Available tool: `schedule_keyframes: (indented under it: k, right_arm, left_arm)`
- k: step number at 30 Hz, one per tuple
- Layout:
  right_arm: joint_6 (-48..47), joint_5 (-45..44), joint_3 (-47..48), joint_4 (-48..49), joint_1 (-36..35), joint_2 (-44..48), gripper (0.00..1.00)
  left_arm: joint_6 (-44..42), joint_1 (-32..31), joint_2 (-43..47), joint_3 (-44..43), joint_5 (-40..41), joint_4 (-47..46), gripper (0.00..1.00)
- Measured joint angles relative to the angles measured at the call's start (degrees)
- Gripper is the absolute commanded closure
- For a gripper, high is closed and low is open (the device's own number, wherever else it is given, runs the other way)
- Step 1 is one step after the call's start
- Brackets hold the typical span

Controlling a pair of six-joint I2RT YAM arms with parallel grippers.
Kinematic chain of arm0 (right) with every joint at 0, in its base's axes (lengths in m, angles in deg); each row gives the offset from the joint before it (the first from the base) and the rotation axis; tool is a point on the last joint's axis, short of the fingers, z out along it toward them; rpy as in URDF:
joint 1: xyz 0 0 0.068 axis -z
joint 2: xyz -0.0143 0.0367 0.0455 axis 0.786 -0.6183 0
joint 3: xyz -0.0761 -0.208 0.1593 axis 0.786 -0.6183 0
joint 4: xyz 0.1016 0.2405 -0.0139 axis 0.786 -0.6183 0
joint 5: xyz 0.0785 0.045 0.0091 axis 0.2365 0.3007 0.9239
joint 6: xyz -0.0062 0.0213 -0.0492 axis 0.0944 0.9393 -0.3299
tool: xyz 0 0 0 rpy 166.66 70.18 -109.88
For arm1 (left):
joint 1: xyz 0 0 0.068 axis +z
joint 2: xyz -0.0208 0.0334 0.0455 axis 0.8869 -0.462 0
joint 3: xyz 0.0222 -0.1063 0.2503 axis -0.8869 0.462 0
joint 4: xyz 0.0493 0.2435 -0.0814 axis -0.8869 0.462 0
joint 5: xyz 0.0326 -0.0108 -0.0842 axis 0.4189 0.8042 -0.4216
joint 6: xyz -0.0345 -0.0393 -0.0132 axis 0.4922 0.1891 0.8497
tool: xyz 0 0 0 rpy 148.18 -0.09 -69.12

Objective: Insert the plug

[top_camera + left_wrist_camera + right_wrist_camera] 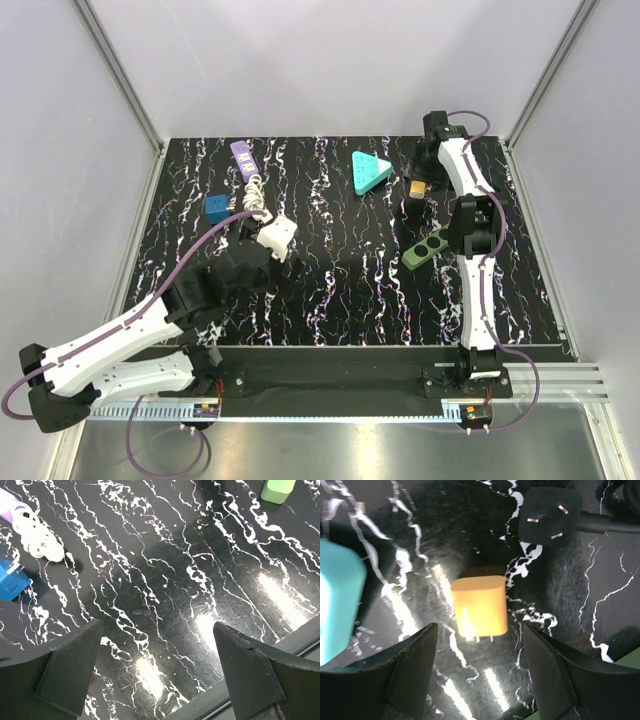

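Observation:
An orange plug (479, 607) lies flat on the black marbled table (420, 540), its two prongs pointing toward my right gripper (480, 655). That gripper is open; its fingers stand to either side of the plug, a little short of it, and touch nothing. From above the orange plug (417, 187) sits at the back right under my right gripper (413, 202). A green power strip (424, 249) lies just in front of it. My left gripper (157, 675) is wide open over bare table, and from above that left gripper (248, 268) is left of centre.
A black three-prong plug (550, 515) with its cable lies just beyond the orange one. A teal triangular socket block (370, 170) sits to the left. A blue adapter (10, 582), a coiled white cable (35, 537) and a purple strip (241, 153) are at the back left.

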Motion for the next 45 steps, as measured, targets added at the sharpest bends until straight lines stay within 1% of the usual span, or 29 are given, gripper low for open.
schedule_keyframes:
  k: [2,4,5,6,10,11,13,15,17,19,20,21,25,27,29,32,33,38,40,43,45]
  right_arm:
    - [-0.72,-0.94,0.46,0.02,0.0,-1.09,0.27]
    - [-1.68,-1.2,0.92,0.0,0.0,-2.21,0.41]
    - [-2.34,-1.16,1.16,0.07,0.0,-2.82,0.47]
    - [-2.89,-1.11,1.55,0.0,0.0,-3.37,0.6]
    - [-4.33,-0.9,2.4,-0.44,0.0,-3.87,0.79]
    - [-4.39,-0.85,1.79,-0.37,-0.02,-3.58,0.83]
    - [-4.04,-0.7,-1.99,0.2,-0.15,-1.4,0.88]
    - [-2.51,0.02,-8.66,0.11,-0.79,2.97,0.9]
    - [-0.02,1.97,-18.86,1.42,-2.51,10.54,0.92]
    - [2.82,3.34,-28.65,3.58,-6.03,19.34,0.93]
    - [4.44,4.31,-33.35,4.81,-8.74,24.24,0.97]
    - [6.51,5.46,-37.79,6.29,-12.02,29.62,0.99]
    - [14.03,11.19,-49.16,13.92,-22.97,47.39,1.0]
    - [17.9,13.57,-53.57,17.14,-26.23,55.1,1.0]
    - [22.05,15.43,-57.0,20.79,-28.2,60.92,1.0]
    - [27.96,17.7,-61.59,26.6,-30.64,65.68,1.0]
    - [29.9,18.51,-63.08,28.59,-31.58,66.49,1.0]
    - [37.99,20.31,-69.29,35.85,-36.44,67.56,1.0]
    - [40.89,20.37,-72.04,38.95,-37.31,68.85,1.0]
    - [45.44,20.11,-75.69,43.01,-37.66,72.24,1.0]
    - [47.5,19.78,-76.89,45.18,-37.9,74.31,1.0]
  left_arm:
    - [-0.04,0.0,0.04,0.11,-0.15,-0.39,0.01]
    - [-0.07,0.0,0.04,0.35,-0.31,-0.7,0.01]
    - [-0.07,0.0,0.04,0.48,-0.33,-0.76,0.01]
    - [-0.07,0.0,0.04,0.59,-0.42,-0.83,0.01]
    - [0.26,0.0,0.09,0.61,-1.01,-1.27,0.02]
    - [0.72,0.0,0.11,0.61,-1.18,-1.49,0.02]
    - [2.21,0.2,0.11,0.61,-1.64,-2.01,0.07]
    - [3.93,0.66,0.07,0.52,-1.9,-2.12,0.09]
    - [6.32,1.4,-0.24,-0.04,-1.86,-1.75,0.11]
    - [8.28,1.92,-0.96,-1.46,-1.79,-1.53,0.11]
    - [9.27,2.14,-1.36,-2.27,-1.79,-1.53,0.11]
    - [10.27,2.19,-1.77,-3.13,-1.81,-1.57,0.11]
    - [13.07,2.19,-2.82,-5.29,-2.1,-2.23,0.12]
    - [13.64,2.29,-3.5,-5.49,-2.8,-2.51,0.12]
    - [13.7,2.34,-4.31,-5.51,-3.74,-2.84,0.13]
    - [13.75,2.36,-5.6,-5.51,-5.73,-4.28,0.15]
    - [13.77,2.36,-5.79,-5.49,-6.51,-5.11,0.17]
    - [14.75,2.4,-5.7,-5.29,-9.68,-11.39,0.24]
    - [15.47,2.38,-5.53,-4.81,-10.43,-13.66,0.28]
    - [16.94,2.38,-5.27,-3.61,-10.8,-16.79,0.31]
    - [17.92,2.4,-5.27,-3.08,-10.6,-17.77,0.32]
